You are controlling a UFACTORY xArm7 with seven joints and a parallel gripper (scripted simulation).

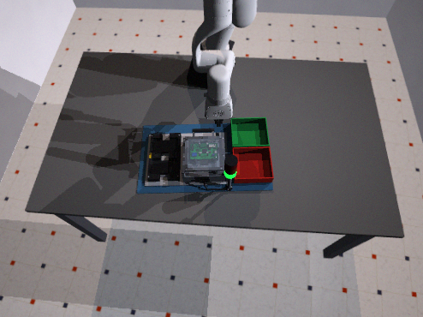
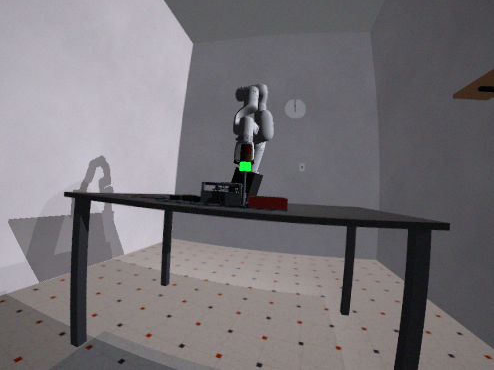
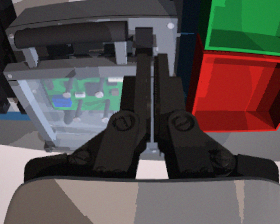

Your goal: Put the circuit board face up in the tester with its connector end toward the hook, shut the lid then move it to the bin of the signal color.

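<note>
The green circuit board (image 1: 204, 151) lies in the tester (image 1: 205, 157) under the shut clear lid; it also shows through the lid in the wrist view (image 3: 78, 93). The signal tower (image 1: 230, 171) at the tester's near right corner shows green, also in the exterior view (image 2: 245, 166). My gripper (image 3: 152, 73) is shut and empty, its fingertips just at the small black tab (image 3: 144, 36) past the end of the lid's handle (image 3: 69, 35). In the top view the gripper (image 1: 219, 122) stands at the tester's far edge.
The green bin (image 1: 249, 132) and the red bin (image 1: 253, 164) stand right of the tester, both empty. The black tray (image 1: 163, 158) lies left of the tester on the blue mat (image 1: 205, 188).
</note>
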